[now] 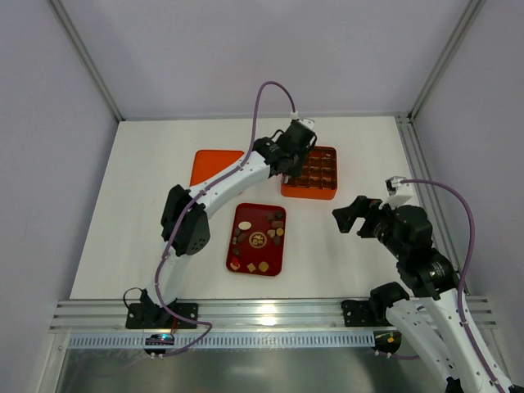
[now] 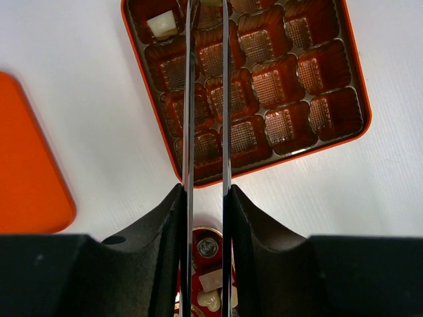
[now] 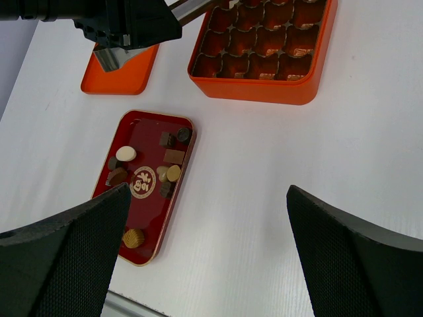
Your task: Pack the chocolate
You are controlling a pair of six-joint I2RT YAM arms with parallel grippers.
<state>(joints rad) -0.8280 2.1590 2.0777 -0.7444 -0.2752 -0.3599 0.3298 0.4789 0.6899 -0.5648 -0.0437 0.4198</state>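
Observation:
Several chocolate pieces [image 3: 125,153] in cream, tan and brown lie in the dark red tray [image 1: 246,214], which also shows in the right wrist view [image 3: 142,218]. The orange box [image 1: 309,195] of gridded cells holds one pale piece [image 2: 162,25] in a corner cell. My left gripper [image 1: 291,164] hangs over the box's left side, its long thin blades [image 2: 207,5] running parallel. A pale piece shows between the blades at the picture's top edge. My right gripper [image 1: 348,217] stands wide open above bare table [image 3: 205,251], right of the tray, holding nothing.
An orange lid [image 1: 214,166] lies flat left of the box [image 2: 357,79]. It also shows in the left wrist view [image 2: 30,172]. The left arm reaches across above the tray's upper left. Metal frame rails run along the table's near edge and right side.

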